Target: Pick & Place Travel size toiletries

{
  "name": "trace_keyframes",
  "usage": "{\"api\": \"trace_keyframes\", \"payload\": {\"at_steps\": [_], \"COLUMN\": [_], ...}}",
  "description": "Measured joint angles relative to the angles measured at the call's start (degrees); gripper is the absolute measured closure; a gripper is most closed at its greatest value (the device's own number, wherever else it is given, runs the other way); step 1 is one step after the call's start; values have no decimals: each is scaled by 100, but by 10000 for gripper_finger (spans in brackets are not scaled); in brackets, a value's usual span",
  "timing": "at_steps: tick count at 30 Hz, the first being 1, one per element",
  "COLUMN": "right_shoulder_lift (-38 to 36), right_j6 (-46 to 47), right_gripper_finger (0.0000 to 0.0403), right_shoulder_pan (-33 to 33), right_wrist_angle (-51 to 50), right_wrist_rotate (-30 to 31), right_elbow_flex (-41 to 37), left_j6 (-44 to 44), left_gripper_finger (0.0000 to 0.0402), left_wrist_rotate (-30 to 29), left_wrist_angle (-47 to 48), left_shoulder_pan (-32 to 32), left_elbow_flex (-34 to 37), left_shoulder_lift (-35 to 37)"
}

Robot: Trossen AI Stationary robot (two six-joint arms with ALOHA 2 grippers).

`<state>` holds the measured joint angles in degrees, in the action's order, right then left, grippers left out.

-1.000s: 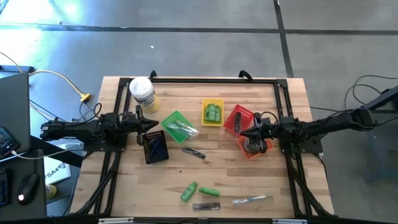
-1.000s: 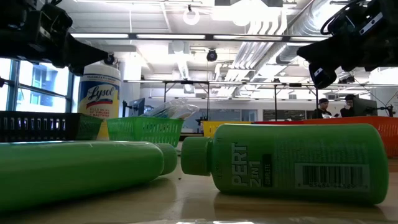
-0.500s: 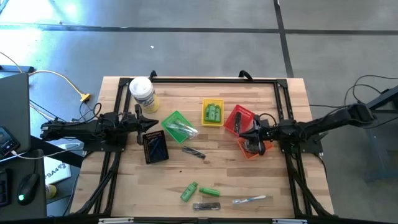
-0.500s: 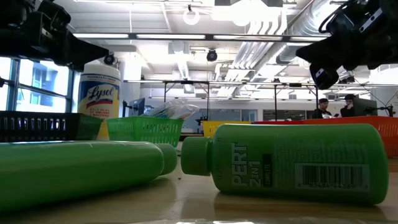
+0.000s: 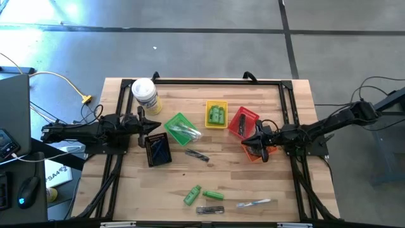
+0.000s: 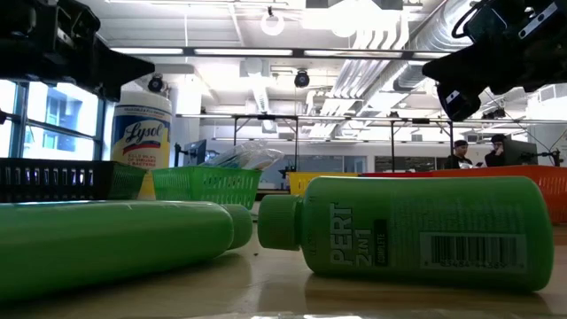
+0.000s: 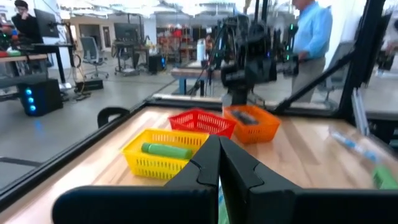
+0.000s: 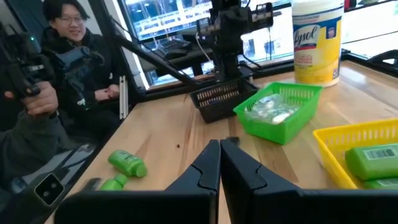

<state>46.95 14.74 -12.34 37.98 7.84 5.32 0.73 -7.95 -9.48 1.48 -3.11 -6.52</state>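
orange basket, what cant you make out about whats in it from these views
- Orange basket, high view: the shut right gripper overlaps it, hiding most of its contents.
- Low view: only its wall shows behind the green bottle; the inside is hidden.
- Left wrist view: dark items lie inside, too blurred to identify.

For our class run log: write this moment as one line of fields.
left gripper: shut, empty, beside black basket | right gripper: shut, empty, over orange basket | loose: two green bottles at front

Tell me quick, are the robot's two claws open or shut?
Left gripper: shut, holding nothing, beside the black basket.
Right gripper: shut, holding nothing, over the orange basket.
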Motion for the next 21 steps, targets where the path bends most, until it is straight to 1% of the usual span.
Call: {"api": "trace_keyframes", "payload": {"at_steps": [8, 13, 21], "right_shoulder_lift": [146, 271, 474], "right_j6": [-63, -63, -73], "right_gripper_finger": [400, 400, 400], "right_shoulder_pan": [-11, -11, -11], "right_wrist_angle": [42, 140, 385], "right_wrist_rotate": [116, 120, 120], "right_elbow_flex": [0, 7, 9], "left_j6": [105, 81, 74], "left_gripper_finger": [402, 402, 402], "left_wrist_rotate": [-9, -11, -15], "left_wrist_angle": [-61, 120, 152], "left_shoulder_pan": [0, 1, 2], "left_elbow_flex": [0, 0, 0], "left_shoulder_lift": [2, 0, 0]}}
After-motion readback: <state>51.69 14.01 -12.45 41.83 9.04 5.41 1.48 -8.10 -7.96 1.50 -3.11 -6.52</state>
